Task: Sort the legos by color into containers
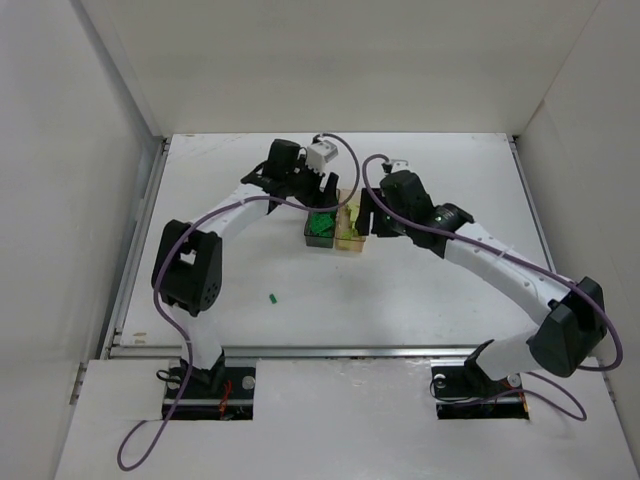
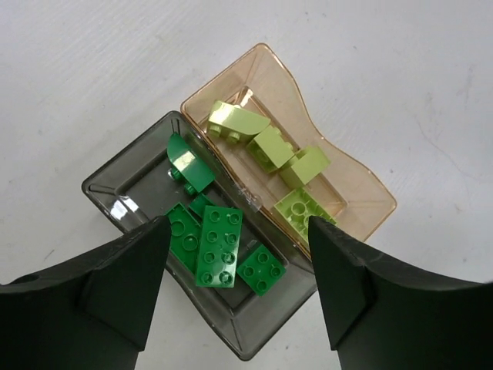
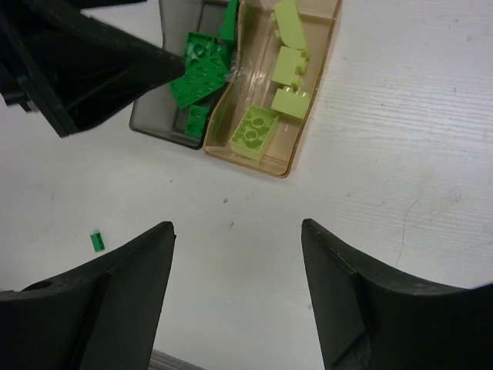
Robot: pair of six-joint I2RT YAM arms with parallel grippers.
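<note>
Two joined containers stand mid-table: a smoky grey bin and a pale orange bin. Several dark green legos lie in the grey bin. Several lime legos lie in the orange bin. One small dark green lego lies alone on the table, nearer the arms' bases. My left gripper hovers open above the grey bin, holding nothing. My right gripper is open over bare table beside the orange bin.
White walls enclose the table on the left, back and right. A metal rail runs along the near edge in front of both arm bases. The left gripper's finger reaches into the right wrist view over the grey bin.
</note>
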